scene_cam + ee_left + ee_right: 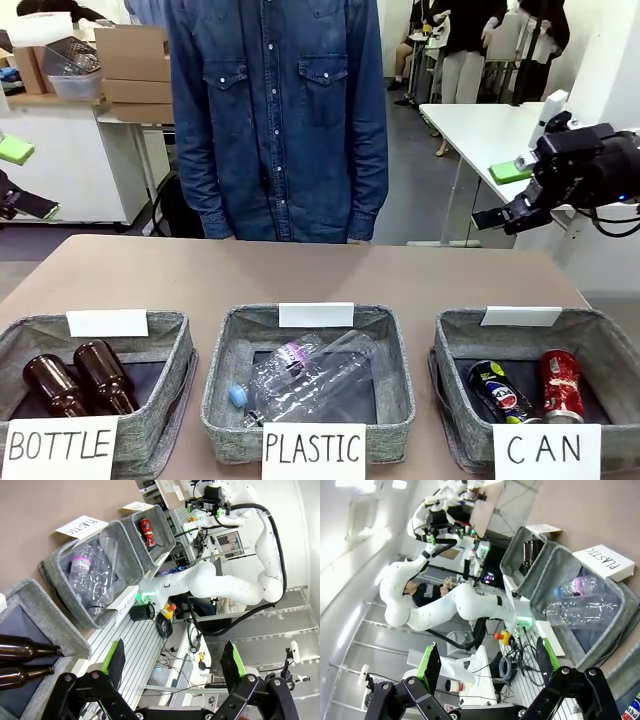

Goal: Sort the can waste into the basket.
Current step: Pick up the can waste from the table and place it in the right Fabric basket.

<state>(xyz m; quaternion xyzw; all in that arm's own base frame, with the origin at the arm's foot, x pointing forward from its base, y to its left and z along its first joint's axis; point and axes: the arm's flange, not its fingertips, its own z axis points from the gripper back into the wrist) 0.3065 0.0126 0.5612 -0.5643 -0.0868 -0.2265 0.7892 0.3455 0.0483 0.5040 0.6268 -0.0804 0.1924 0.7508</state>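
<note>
Both cans, red and dark, lie in the CAN basket on the bench. Our right hand and left hand are spread, holding nothing. We judge sorting done, so we should keep clear.

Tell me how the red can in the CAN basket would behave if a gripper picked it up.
The red can looks dented, so its thin wall would probably give further under a firm squeeze. It seems small and likely empty, hence light. It lies on its side beside the dark can, so a nudge might roll it against that can or the basket wall.

red can, dark blue can, seemingly
</note>
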